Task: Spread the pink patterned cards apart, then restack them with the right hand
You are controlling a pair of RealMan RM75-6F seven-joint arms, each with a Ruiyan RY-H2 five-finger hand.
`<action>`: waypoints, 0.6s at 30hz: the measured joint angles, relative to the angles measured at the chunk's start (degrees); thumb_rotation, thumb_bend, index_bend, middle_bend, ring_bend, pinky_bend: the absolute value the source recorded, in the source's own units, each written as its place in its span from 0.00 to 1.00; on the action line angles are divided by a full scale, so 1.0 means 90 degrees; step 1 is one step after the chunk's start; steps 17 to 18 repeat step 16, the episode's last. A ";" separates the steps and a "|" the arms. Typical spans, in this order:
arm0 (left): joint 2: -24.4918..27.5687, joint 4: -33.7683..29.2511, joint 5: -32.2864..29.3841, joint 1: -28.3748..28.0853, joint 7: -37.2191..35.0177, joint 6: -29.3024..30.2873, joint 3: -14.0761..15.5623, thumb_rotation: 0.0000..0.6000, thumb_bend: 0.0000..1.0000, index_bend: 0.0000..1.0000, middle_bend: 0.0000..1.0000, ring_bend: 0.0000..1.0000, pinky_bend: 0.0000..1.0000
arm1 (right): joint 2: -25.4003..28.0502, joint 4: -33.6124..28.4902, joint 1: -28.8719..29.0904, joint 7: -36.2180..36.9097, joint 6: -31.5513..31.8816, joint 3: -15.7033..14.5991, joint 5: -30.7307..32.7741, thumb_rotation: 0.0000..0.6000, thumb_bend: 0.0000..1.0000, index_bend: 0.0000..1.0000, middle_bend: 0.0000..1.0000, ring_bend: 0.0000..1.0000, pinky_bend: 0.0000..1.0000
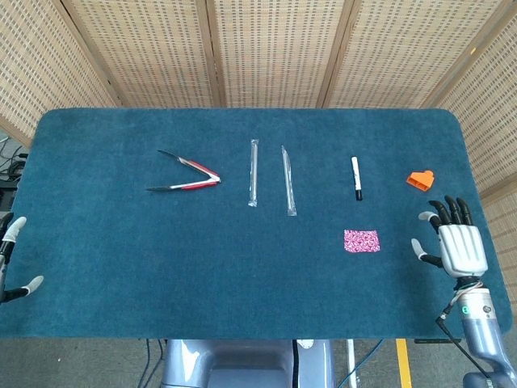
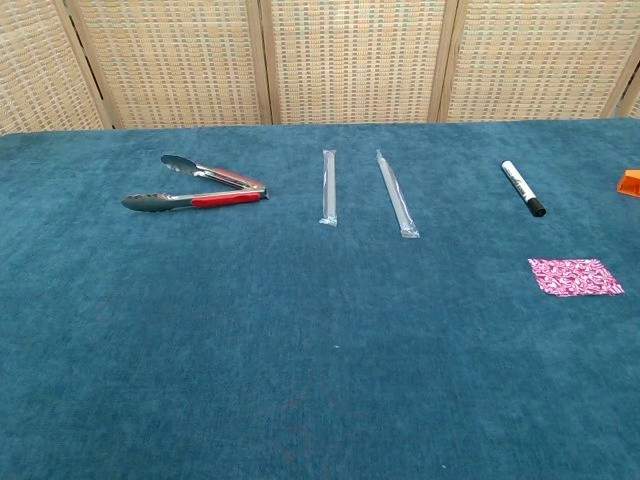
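One pink patterned cards (image 1: 361,241) stack, no legible writing | right hand (image 1: 461,248) spread, empty | left hand (image 1: 11,259) unclear.

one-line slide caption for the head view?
Right hand open beside the stacked pink patterned cards, apart from them, on the blue table.

Blue-carpeted table (image 1: 242,267) bearing red-handled tongs (image 1: 187,176) at left, two clear-wrapped straws (image 1: 254,172) (image 1: 288,179) side by side at centre, a white marker (image 1: 355,178) with black cap, and an orange object (image 1: 420,179) at right.
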 measured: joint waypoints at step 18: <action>-0.0228 0.0249 0.0419 0.0048 -0.0261 0.0096 0.0158 0.97 0.07 0.08 0.00 0.00 0.00 | 0.0296 -0.0670 -0.0832 -0.0250 0.1033 -0.0159 -0.0200 1.00 0.41 0.31 0.19 0.00 0.00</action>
